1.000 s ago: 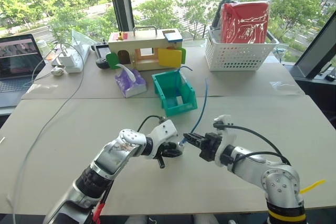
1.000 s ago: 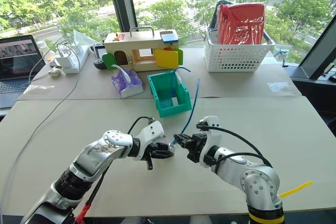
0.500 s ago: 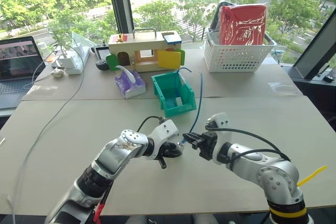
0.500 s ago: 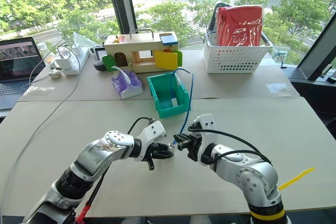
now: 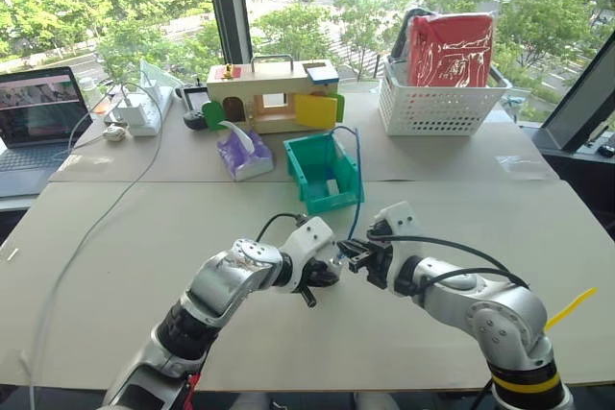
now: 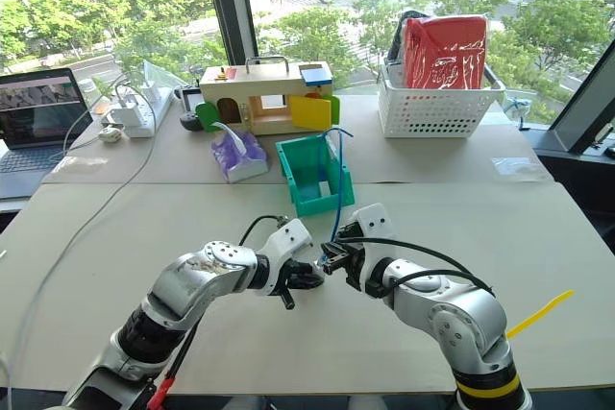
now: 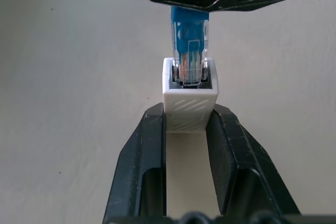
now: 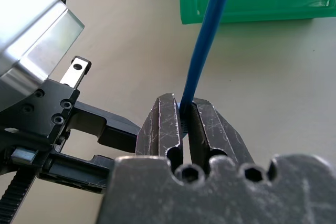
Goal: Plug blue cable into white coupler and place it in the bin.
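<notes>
Both grippers meet low over the table's near middle. My left gripper [image 7: 189, 115] is shut on the white coupler [image 7: 190, 106], a tiny ribbed block with its socket facing away from the wrist. The clear plug of the blue cable [image 7: 190, 40] sits at the mouth of that socket. My right gripper [image 8: 181, 104] is shut on the blue cable [image 8: 207, 40] just behind the plug. From there the cable [image 5: 357, 180] rises and arcs back over the teal bin [image 5: 309, 172], which stands just beyond the grippers. In the head views the left gripper [image 5: 322, 274] and right gripper [image 5: 354, 256] touch tip to tip.
A white lattice basket [image 5: 442, 103] with a red bag stands at the back right. A wooden toy box [image 5: 274, 98] sits behind the bin and a purple pack [image 5: 243, 153] to the left of it. At the far left are a laptop [image 5: 38, 122], a white power strip [image 5: 139, 112] and a long grey-white cord [image 5: 96, 237].
The gap between the two grippers has barely changed and they still meet. Both wrists have rolled a little. The cable's arc now leans over the bin. The camera has shifted.
</notes>
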Robot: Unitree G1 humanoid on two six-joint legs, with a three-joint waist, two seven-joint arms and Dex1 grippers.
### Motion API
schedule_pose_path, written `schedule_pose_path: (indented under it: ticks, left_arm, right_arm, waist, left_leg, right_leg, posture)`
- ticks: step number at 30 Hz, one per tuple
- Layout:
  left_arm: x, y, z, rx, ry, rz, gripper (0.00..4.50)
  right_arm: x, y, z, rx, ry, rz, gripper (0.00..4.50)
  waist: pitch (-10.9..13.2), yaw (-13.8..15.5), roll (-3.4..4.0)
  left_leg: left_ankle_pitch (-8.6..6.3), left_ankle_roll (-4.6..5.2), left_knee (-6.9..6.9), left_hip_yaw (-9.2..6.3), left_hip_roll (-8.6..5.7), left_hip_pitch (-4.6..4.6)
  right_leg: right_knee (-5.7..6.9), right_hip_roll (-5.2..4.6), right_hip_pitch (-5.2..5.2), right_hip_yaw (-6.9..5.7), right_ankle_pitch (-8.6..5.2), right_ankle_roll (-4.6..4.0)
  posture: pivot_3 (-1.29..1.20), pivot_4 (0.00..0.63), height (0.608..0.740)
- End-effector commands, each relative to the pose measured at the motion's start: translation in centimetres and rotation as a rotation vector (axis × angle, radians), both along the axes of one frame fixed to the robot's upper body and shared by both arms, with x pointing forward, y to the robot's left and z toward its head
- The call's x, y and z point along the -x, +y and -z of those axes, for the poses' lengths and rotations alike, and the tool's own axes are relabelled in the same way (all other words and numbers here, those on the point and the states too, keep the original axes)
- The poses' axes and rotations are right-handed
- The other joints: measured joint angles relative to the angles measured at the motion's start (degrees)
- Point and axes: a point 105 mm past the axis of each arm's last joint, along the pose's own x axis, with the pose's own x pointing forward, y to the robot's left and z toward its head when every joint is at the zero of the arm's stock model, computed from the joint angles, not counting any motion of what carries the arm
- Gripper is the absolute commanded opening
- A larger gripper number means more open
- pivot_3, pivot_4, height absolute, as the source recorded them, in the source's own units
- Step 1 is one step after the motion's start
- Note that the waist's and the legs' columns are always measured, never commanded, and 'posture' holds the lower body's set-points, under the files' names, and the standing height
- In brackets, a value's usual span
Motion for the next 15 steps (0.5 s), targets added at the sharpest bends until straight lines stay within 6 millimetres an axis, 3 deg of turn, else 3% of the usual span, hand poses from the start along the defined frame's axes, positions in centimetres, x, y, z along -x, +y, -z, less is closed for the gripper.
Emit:
schedule_pose_path:
  ticks: [1, 15]
  left_arm:
    - [-0.4, 0.1, 0.0, -0.025, 0.012, -0.045, 0.61]
    - [0.0, -0.4, 0.1, -0.004, 0.085, -0.066, 0.61]
  right_arm:
    - [0.6, 0.5, 1.2, -0.001, 0.058, -0.011, 0.00]
    - [2.2, 2.6, 1.1, -0.037, 0.089, -0.094, 0.00]
  waist:
    - [-0.02, 0.00, 0.00]
    - [-0.05, -0.07, -0.02]
  left_leg:
    - [0.00, 0.00, 0.00, 0.00, 0.00, 0.01]
    - [0.00, 0.00, -0.07, -0.01, 0.00, 0.04]
  right_leg:
    - [0.00, 0.00, 0.00, 0.00, 0.00, 0.00]
    - [-0.01, 0.00, 0.01, 0.01, 0.00, 0.00]
  posture:
    - [0.00, 0.150, 0.740]
    - [0.00, 0.150, 0.740]
